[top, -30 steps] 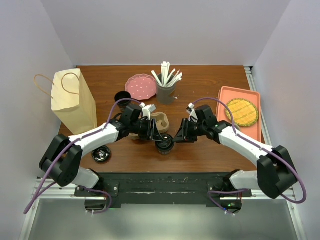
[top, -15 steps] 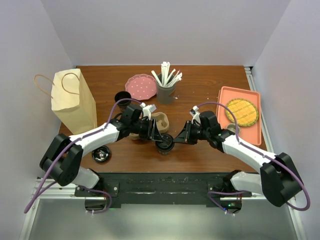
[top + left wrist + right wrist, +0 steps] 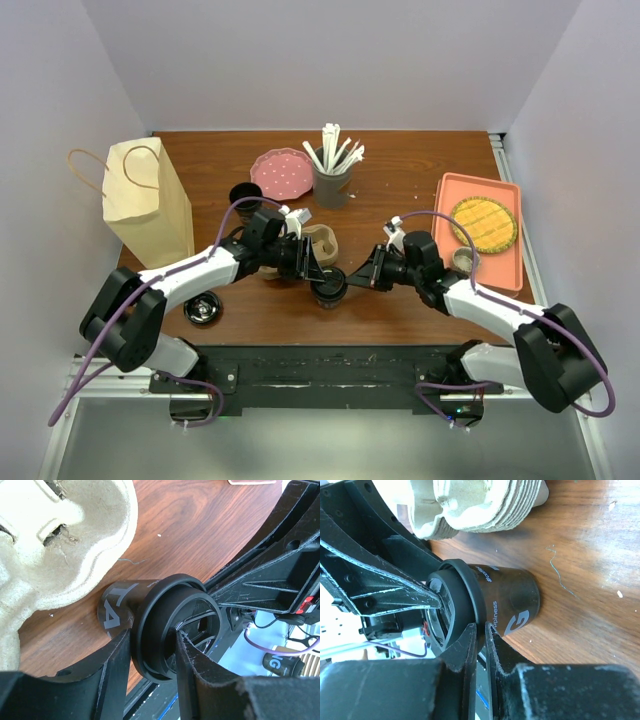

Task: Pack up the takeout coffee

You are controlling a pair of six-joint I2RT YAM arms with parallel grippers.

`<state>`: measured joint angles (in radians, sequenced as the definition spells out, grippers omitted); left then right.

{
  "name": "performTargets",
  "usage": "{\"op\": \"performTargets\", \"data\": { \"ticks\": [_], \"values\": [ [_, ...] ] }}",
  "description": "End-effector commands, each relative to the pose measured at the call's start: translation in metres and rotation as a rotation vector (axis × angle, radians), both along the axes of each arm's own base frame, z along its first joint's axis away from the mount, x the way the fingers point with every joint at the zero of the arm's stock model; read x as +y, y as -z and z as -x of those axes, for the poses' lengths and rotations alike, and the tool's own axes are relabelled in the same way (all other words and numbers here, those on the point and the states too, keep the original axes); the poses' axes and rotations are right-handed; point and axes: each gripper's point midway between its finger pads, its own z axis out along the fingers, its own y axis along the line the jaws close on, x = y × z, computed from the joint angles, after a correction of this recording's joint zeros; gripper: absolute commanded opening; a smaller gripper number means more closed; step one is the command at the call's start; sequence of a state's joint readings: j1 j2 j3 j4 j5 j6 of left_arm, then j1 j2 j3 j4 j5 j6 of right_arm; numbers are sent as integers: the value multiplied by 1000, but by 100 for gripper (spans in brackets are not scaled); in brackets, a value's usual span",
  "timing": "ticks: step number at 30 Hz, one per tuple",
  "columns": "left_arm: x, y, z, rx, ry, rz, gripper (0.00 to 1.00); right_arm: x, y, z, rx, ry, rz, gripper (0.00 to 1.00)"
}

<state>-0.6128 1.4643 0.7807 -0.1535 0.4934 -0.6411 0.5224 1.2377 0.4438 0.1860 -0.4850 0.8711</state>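
Takeout coffee [image 3: 330, 290] upright, top clamped between left tool [image 3: 154, 639]; right tool [image 3: 481, 635] pinched shut alongside.

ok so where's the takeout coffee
Top view, front centre of the table: the takeout coffee stands between the left gripper and right gripper, just in front of the cardboard cup carrier.

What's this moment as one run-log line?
left end effector: shut on lid of takeout coffee | right end effector: at lid rim, grip unclear | unpacked
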Motion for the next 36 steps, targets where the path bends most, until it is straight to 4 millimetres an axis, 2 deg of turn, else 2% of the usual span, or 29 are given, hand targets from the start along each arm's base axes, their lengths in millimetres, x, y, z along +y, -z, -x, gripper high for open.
{"op": "performTargets", "data": {
  "ticks": [1,2,3,5,6,7,8,9,11,12,16,20,24,26,28,36],
  "values": [
    [96,108,61,230,-40,-524,27,-72,109,58,264,66,423,11],
    [95,107,62,232,-37,-518,27,-70,104,54,247,63,419,13],
    [93,105,60,223,-38,-514,27,-63,91,43,211,61,397,14],
    [92,99,58,215,-37,-506,27,-54,69,34,164,42,357,18],
    [89,95,54,204,-37,-499,27,-44,49,21,121,42,324,20],
    [89,90,54,204,-38,-499,27,-40,38,15,100,38,310,23],
    [88,86,52,198,-39,-494,27,-40,30,15,95,25,322,28],
    [84,79,47,182,-45,-480,28,-33,8,1,51,27,303,32],
    [83,72,45,175,-53,-475,28,-32,-5,-2,37,5,317,39],
    [79,65,40,163,-61,-457,29,-27,-20,-10,5,1,302,41],
    [66,48,30,139,-69,-406,34,-22,-40,-12,-19,-32,287,46],
    [51,27,19,112,-56,-348,39,-18,-55,-14,-47,-52,265,46],
    [33,-6,3,56,-52,-260,47,-14,-72,-20,-76,-65,264,45],
    [28,-16,-1,41,-53,-238,50,-12,-79,-22,-87,-69,266,44],
    [24,-28,-5,17,-52,-216,52,-11,-78,-23,-85,-72,285,44],
    [14,-53,-12,-29,-30,-150,62,0,-87,-29,-109,-87,329,44]
  ]
}}
